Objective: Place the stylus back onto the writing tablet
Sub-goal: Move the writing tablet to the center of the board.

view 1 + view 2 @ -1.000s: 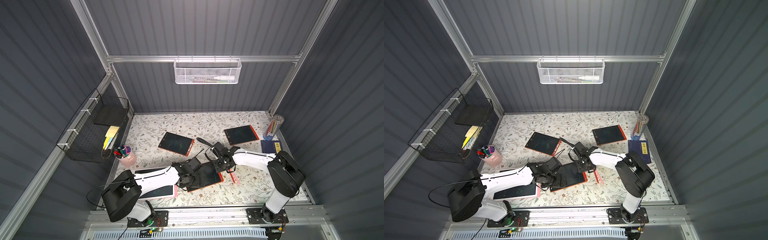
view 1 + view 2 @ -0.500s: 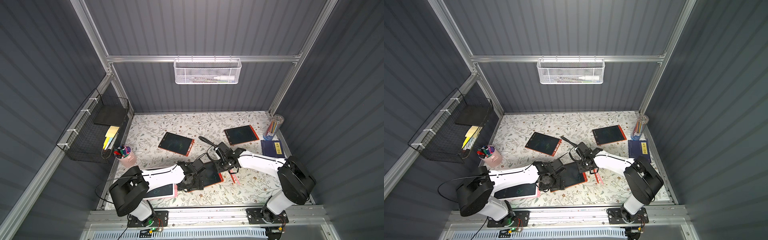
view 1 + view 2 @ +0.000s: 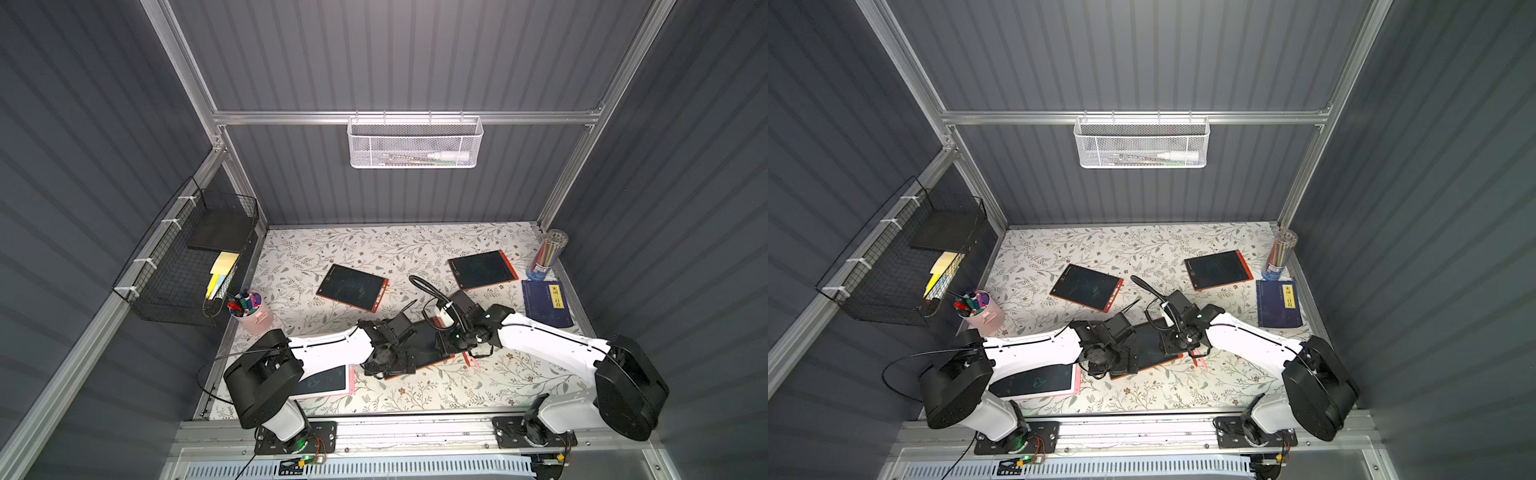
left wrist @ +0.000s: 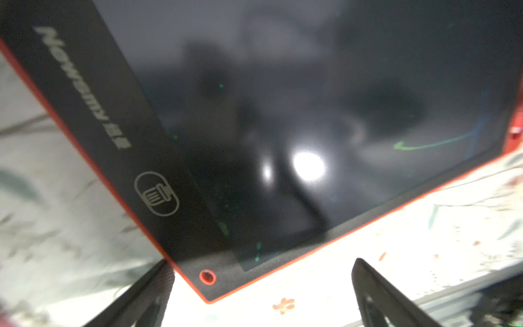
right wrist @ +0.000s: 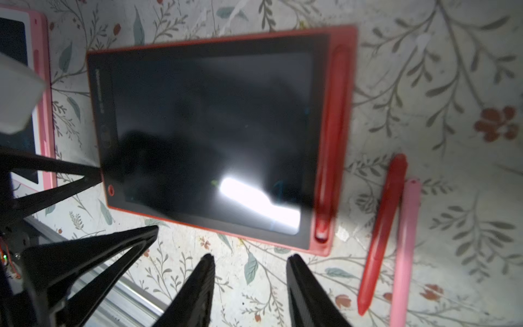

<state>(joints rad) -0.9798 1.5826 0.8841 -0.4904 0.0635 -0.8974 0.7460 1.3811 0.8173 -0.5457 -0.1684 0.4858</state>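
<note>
One red tapered plastic stylus (image 5: 382,232), lying right of red-framed black writing tablet (image 5: 209,136); left gripper (image 4: 263,286) wide open, right gripper (image 5: 250,286) part-open, both empty.

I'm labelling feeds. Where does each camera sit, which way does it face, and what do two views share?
Top views: high above the arm bases, looking down on the floral tabletop; white left arm and right arm show.
Left wrist: on the left arm, close over a corner of the red-framed black writing tablet; left gripper, jaws wide.
Right wrist: on the right arm, above that tablet, red stylus, pink stylus beside it; right gripper, jaws apart, empty.
Shared: both wrist views show the tablet's red corner ring.
</note>
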